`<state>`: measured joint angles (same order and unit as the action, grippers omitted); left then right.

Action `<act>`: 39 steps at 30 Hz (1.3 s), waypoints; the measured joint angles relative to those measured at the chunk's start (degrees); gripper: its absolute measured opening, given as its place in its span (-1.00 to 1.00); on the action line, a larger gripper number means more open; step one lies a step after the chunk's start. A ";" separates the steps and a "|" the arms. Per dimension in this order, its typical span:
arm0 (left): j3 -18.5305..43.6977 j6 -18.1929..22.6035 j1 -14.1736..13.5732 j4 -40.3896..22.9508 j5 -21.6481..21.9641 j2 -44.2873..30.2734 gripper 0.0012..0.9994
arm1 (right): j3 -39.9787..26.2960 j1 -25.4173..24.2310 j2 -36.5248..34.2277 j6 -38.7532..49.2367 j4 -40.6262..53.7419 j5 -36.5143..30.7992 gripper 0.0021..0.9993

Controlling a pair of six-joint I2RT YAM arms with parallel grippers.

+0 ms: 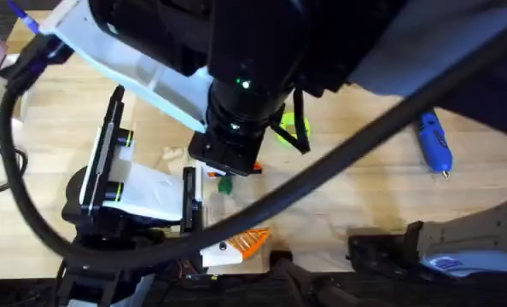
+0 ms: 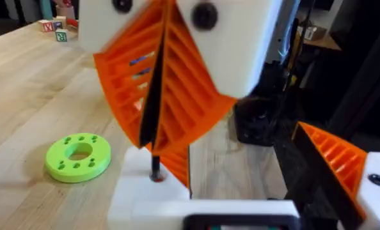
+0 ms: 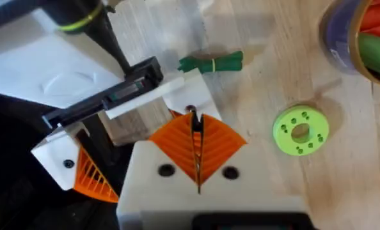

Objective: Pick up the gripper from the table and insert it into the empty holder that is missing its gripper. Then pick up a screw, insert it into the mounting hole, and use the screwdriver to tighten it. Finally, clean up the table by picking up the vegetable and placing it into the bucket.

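Observation:
My right gripper (image 3: 195,121) (image 2: 153,150) is shut on a small dark screw (image 2: 155,171). It holds the screw tip-down on the white holder (image 2: 145,195) (image 3: 185,97) of my left gripper (image 2: 241,156). An orange gripper piece (image 2: 177,167) stands in that holder, mostly hidden behind the right fingers. The left gripper is open, and its other orange-tipped finger (image 2: 334,160) (image 3: 84,176) stands well apart. The dark green vegetable (image 3: 210,62) (image 1: 225,183) lies on the table just past the holder. The blue screwdriver (image 1: 433,141) lies at the right. The bucket (image 3: 343,48) stands farther off, with vegetables in it.
A bright green disc (image 3: 300,130) (image 2: 79,156) lies between holder and bucket. The right arm (image 1: 241,85) hangs large and dark under the overhead camera, and a black cable (image 1: 381,136) crosses the view. Toy blocks (image 2: 55,29) stand at the table's far end.

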<state>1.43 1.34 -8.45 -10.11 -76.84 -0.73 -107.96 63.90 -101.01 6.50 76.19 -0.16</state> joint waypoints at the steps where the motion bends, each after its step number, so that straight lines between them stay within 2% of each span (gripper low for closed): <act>1: 0.00 0.00 0.00 -0.02 -0.02 0.00 0.97 | 0.00 0.00 0.00 0.00 0.17 0.02 -0.99; 14: 0.00 0.00 0.00 0.00 -0.02 0.00 0.97 | 0.00 0.02 -0.21 0.02 0.24 1.51 -0.99; 24: -0.33 -1.57 0.00 0.15 -0.11 -0.02 0.97 | -0.85 -0.04 -2.57 0.32 0.54 1.89 -0.99; 39: -0.35 -1.12 0.02 0.31 0.37 0.04 0.97 | -0.85 0.33 -3.72 0.83 0.32 -0.46 -0.99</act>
<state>1.08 0.23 -8.43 -9.80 -76.47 -0.69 -108.81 64.23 -104.73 7.33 76.51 -0.62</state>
